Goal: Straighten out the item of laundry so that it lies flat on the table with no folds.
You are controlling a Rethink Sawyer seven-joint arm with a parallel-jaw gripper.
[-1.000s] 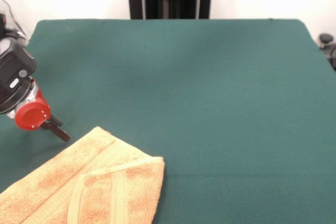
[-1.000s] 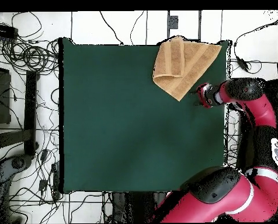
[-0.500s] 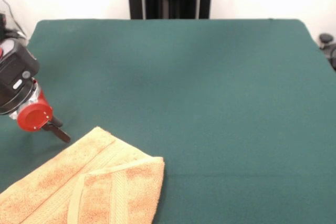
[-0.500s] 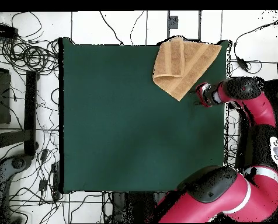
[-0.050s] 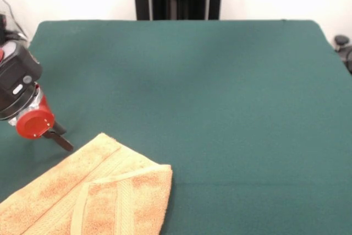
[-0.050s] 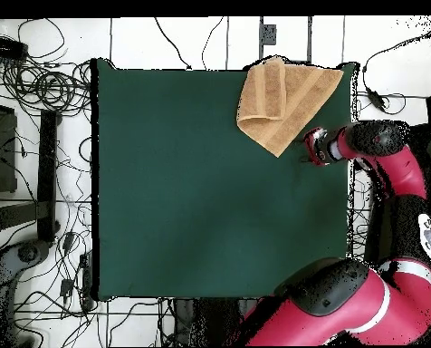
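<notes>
Beyond the table's (image 6: 192, 199) edges, the overhead view shows cables (image 6: 38, 86) strewn over a white floor and dark equipment (image 6: 2, 149) at the picture's left; nothing lies between gripper and cloth. On the dark green top, the golden-tan towel (image 5: 91, 193) sits in 1 corner — the front view's lower left — with 1 flap folded over itself, its woven band showing. Its long axis runs diagonally, from the table's edge toward the middle. Just beside the towel's upper edge hangs the gripper (image 5: 58, 138), apart from the cloth; its fingers are spread.
</notes>
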